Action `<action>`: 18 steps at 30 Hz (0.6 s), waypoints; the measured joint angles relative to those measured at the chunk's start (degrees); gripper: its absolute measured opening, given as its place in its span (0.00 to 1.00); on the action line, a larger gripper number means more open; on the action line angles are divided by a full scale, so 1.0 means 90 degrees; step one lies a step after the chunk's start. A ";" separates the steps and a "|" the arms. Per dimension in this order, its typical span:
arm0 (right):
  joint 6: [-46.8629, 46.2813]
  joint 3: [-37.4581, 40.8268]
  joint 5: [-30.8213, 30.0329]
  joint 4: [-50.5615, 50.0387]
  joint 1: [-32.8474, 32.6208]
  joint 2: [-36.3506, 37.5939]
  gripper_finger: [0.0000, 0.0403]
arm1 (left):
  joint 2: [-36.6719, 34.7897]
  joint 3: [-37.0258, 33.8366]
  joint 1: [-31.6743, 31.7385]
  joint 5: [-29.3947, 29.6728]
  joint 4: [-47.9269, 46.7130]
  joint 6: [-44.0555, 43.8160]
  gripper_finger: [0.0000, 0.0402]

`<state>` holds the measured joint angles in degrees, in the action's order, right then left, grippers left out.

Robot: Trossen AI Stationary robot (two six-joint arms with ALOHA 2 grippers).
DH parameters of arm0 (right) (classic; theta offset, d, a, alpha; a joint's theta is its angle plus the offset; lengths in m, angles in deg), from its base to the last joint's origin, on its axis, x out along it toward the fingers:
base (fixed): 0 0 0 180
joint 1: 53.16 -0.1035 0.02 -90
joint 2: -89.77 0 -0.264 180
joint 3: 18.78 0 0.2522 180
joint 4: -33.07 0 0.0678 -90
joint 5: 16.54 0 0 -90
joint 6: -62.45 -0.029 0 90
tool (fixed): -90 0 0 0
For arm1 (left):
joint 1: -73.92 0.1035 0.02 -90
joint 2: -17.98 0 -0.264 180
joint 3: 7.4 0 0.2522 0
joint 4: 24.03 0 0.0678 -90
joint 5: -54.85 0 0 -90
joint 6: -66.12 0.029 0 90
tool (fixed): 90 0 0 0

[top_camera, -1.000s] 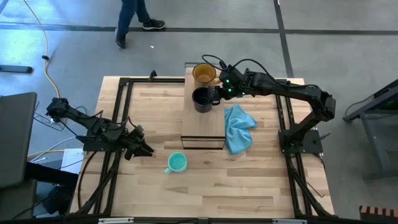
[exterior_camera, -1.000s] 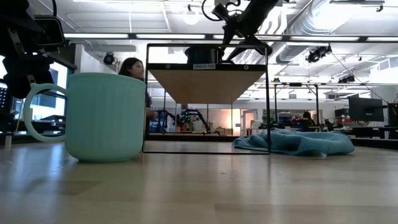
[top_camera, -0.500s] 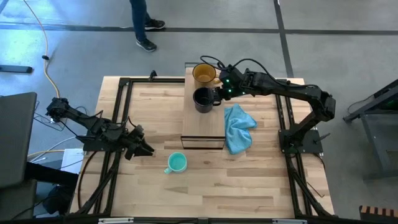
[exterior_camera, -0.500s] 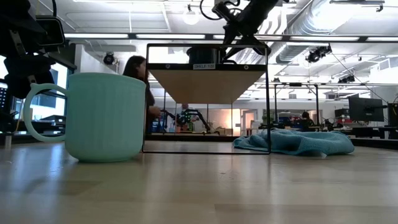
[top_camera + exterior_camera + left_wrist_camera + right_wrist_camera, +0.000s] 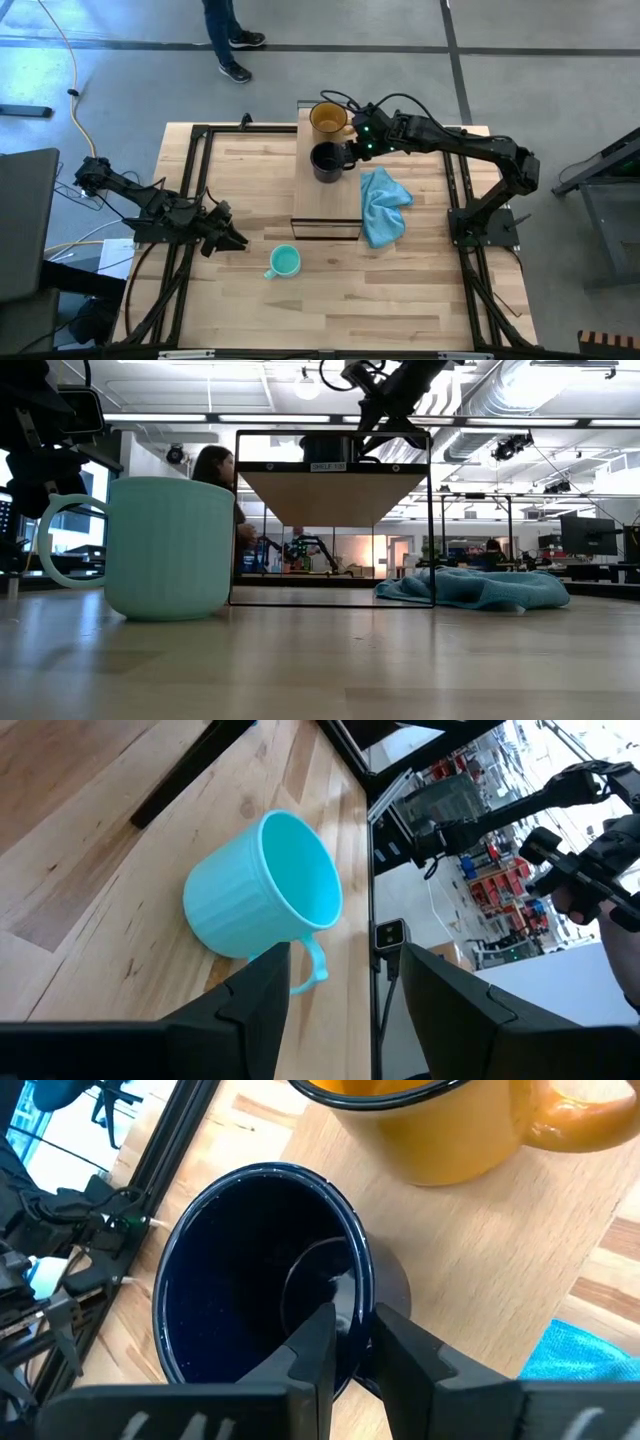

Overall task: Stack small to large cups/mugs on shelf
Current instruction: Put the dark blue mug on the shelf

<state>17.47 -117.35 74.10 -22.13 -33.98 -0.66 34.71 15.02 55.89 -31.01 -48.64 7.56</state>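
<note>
While the teal mug (image 5: 285, 262) is left on the table ahead of the parted left gripper (image 5: 237, 241), the black mug's (image 5: 325, 159) rim is pinched by the right gripper (image 5: 349, 155) on the shelf (image 5: 340, 205), beside the amber-yellow mug (image 5: 327, 119).

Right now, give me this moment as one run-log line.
right gripper: shut on black mug rim, on shelf | amber mug: on shelf | teal mug: table | left gripper: part open, idle

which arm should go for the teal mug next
Left. The left gripper hangs part open above the table just beside the teal mug, which fills its wrist view. The right gripper is busy up on the shelf, shut on the black mug.
</note>
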 joint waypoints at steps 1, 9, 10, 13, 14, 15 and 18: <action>0.0029 -0.0001 0.0009 0.0002 -0.0001 0.0000 0.14 | 0.0002 0.0000 0.0000 0.0000 -0.0002 0.0000 0.45; 0.0241 -0.0001 0.0157 0.0018 0.0083 0.0000 0.14 | 0.0002 0.0000 -0.0002 0.0001 0.0000 -0.0017 0.45; 0.0241 -0.0001 0.0156 0.0022 0.0096 0.0000 0.14 | 0.0002 0.0000 -0.0002 0.0000 -0.0002 -0.0022 0.45; 0.0269 0.0001 0.0156 0.0025 0.0124 0.0000 0.14 | 0.0002 0.0000 -0.0001 0.0001 0.0000 -0.0023 0.45; 0.0271 -0.0001 0.0155 0.0029 0.0124 0.0000 0.14 | 0.0002 0.0000 -0.0001 0.0001 0.0000 -0.0024 0.45; 0.0283 -0.0001 0.0153 0.0042 0.0124 0.0000 0.14 | 0.0002 0.0000 -0.0002 0.0000 0.0000 -0.0024 0.45; 0.0335 -0.0001 0.0156 0.0178 0.0124 -0.0002 0.14 | 0.0002 0.0000 -0.0002 0.0002 -0.0002 -0.0024 0.45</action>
<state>20.49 -117.36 75.51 -20.52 -32.86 -0.68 34.73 15.02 55.87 -30.99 -48.66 7.34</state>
